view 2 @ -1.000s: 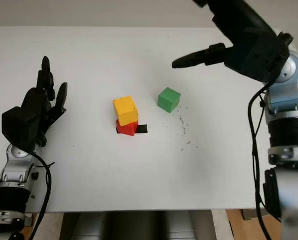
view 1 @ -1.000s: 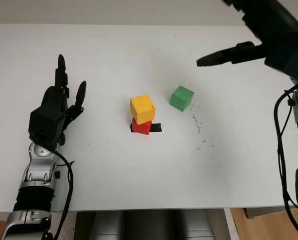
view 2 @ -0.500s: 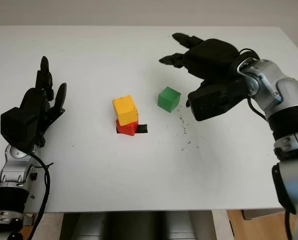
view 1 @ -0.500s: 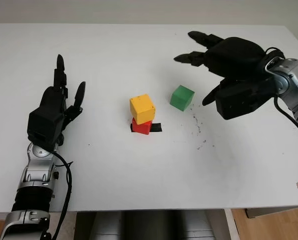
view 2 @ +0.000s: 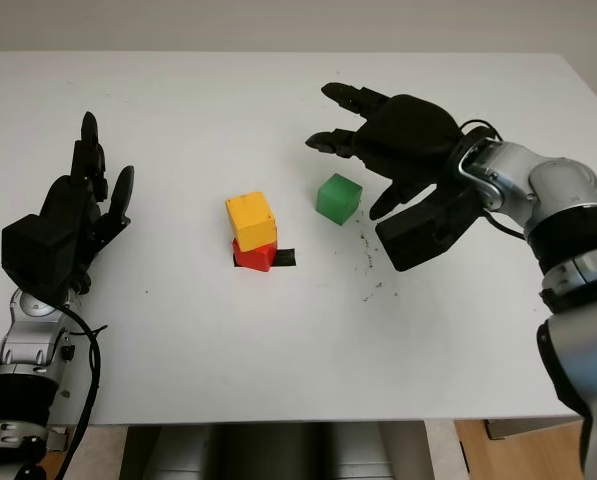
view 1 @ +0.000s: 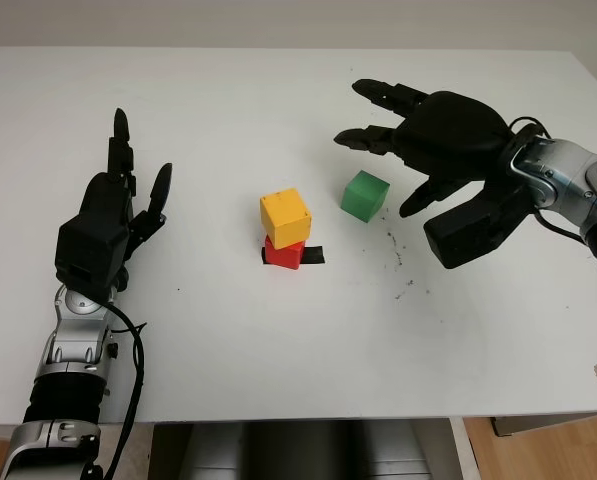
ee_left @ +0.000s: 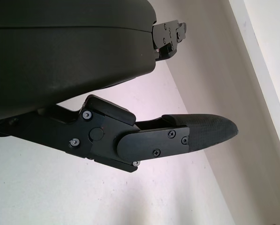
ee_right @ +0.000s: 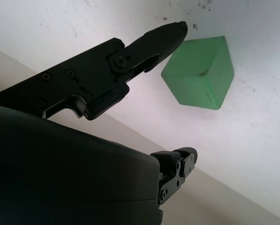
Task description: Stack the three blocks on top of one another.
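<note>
Right fingers: spread, holding nothing, held short of the green block without touching; judged a pre-grasp pose.
Right hand: just right of and above the green block, palm turned toward it.
Green block: on the table, alone, just right of the yellow block; the last piece to lift.
Yellow block: atop the red block, slightly twisted; two levels done.
Black strip: under the red block, apparently marking the stacking spot.
Left hand: open, well left of the yellow block, out of the way.
</note>
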`<state>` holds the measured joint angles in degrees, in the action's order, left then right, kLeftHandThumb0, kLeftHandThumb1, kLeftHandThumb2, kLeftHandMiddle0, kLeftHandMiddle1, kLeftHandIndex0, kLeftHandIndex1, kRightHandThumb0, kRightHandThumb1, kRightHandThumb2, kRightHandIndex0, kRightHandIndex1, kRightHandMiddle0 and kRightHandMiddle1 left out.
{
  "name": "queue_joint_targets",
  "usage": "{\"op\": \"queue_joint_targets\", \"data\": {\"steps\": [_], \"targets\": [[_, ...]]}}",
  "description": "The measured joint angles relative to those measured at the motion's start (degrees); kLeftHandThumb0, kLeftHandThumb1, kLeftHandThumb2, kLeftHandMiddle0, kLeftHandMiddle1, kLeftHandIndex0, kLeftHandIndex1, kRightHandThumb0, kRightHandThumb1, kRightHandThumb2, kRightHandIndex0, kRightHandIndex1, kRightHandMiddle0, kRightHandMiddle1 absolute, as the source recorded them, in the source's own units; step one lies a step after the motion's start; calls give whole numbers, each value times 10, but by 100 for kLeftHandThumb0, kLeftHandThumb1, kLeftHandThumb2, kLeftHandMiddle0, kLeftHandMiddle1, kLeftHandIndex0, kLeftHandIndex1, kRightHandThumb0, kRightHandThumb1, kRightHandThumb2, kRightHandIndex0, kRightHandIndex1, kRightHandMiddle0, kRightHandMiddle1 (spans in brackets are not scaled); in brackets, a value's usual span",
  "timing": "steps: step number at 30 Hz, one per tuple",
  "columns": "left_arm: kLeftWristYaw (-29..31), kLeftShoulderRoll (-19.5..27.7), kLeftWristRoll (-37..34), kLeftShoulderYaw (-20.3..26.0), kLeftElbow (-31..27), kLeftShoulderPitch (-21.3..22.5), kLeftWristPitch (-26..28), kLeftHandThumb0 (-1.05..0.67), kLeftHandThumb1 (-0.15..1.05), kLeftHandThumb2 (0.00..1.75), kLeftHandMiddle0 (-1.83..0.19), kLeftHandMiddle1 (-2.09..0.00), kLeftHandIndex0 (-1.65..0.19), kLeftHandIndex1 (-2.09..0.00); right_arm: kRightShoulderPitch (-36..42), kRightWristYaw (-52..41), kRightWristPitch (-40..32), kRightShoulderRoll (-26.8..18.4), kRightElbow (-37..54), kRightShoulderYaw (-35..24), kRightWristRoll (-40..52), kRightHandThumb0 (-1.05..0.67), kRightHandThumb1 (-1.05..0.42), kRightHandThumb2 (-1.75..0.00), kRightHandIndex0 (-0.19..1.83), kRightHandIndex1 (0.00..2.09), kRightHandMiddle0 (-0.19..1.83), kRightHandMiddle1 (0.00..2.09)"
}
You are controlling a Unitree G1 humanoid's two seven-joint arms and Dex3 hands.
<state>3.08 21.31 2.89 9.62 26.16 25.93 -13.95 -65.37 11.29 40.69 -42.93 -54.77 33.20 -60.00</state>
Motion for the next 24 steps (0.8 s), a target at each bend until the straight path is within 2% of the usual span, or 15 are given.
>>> {"op": "queue_joint_targets", "data": {"steps": [19, 24], "targets": [[-6, 0, 0, 0, -4, 0, -5, -82, 105, 56, 19, 0, 19, 0, -40, 91, -15, 42, -81, 80, -52, -59, -84, -5, 2, 7, 46, 14], [-6, 0, 0, -1, -8, 0, -2, -82, 105, 56, 19, 0, 19, 0, -42, 106, -15, 51, -96, 90, -52, -53, -82, -5, 5, 7, 54, 16]]}}
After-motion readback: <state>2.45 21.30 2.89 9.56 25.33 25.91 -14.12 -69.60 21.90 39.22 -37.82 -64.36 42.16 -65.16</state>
